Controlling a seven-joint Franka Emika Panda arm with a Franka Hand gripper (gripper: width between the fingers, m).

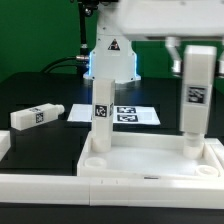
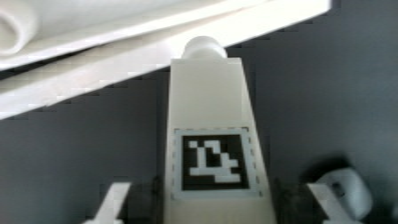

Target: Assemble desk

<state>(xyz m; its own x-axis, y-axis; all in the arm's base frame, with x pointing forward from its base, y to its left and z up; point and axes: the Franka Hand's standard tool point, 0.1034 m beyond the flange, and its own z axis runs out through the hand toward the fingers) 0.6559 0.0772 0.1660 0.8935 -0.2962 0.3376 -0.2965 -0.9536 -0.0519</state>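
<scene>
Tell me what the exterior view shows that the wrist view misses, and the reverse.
Exterior view only: the upright leg standing on the panel, the loose leg lying flat, and the marker board. Wrist view only: the fingers on either side of the held leg, and that leg's rounded tip. Both: the held leg with its tag, and part of the panel.

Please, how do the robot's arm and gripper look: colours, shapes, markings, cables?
The arm has smooth white rounded casing. Its white pedestal carries a triangle warning sticker, with a bluish glow beside it. A dark cable hangs behind. The fingers look pale grey.
</scene>
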